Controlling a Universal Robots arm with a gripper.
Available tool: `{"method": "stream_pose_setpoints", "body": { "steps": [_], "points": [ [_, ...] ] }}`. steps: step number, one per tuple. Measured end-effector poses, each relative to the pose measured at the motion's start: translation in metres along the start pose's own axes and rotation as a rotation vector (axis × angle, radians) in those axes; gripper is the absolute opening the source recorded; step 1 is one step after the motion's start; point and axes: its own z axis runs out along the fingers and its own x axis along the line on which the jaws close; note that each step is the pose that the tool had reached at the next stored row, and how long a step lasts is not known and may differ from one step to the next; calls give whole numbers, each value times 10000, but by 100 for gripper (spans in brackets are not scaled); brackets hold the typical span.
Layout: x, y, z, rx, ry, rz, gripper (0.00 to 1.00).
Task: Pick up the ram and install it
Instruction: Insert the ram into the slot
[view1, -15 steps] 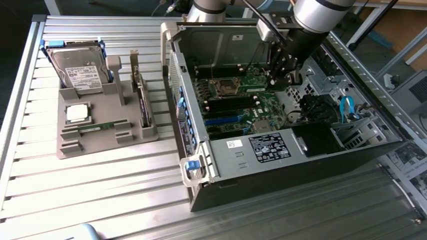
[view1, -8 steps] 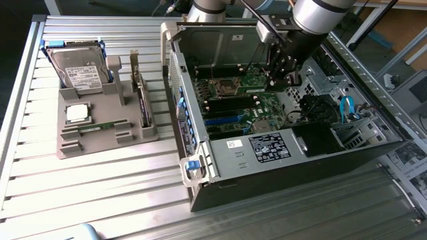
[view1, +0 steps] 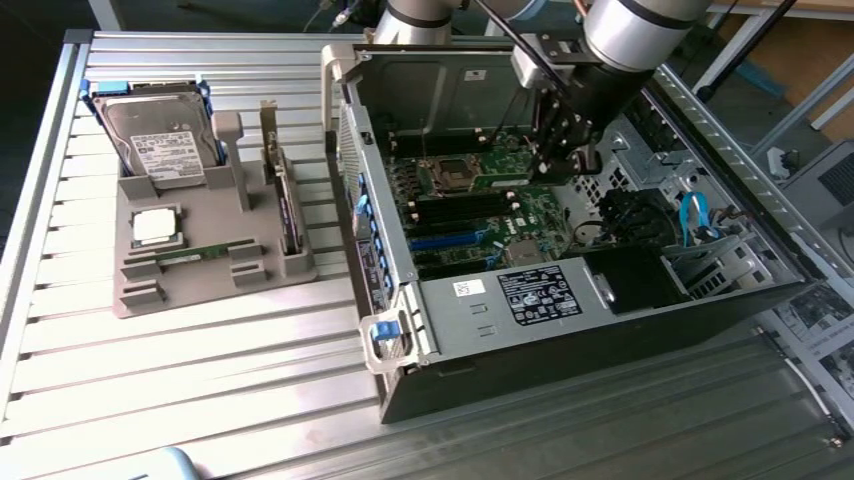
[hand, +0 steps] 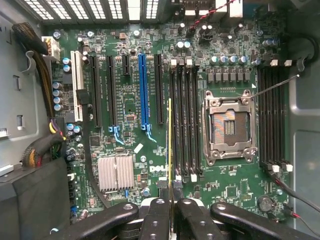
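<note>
While the arm (view1: 627, 40) leans in from above the open case (view1: 601, 300), its wrist points straight down at the motherboard (hand: 130, 105). The gripper (hand: 170, 192) hangs low inside the case, its jaws clamped together on the ram (hand: 170, 135). In the wrist view the ram is seen edge-on as a thin yellow-green line. It runs parallel to the black slots (hand: 186, 120) beside the socket (hand: 227, 125), over the outermost slot on the side away from the socket. It does not touch that slot.
</note>
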Motion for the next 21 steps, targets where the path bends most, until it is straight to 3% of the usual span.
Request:
{"method": "stream_pose_setpoints", "body": {
  "steps": [21],
  "points": [
    [8,-1,85,0,0,0,12]
  ]
}}
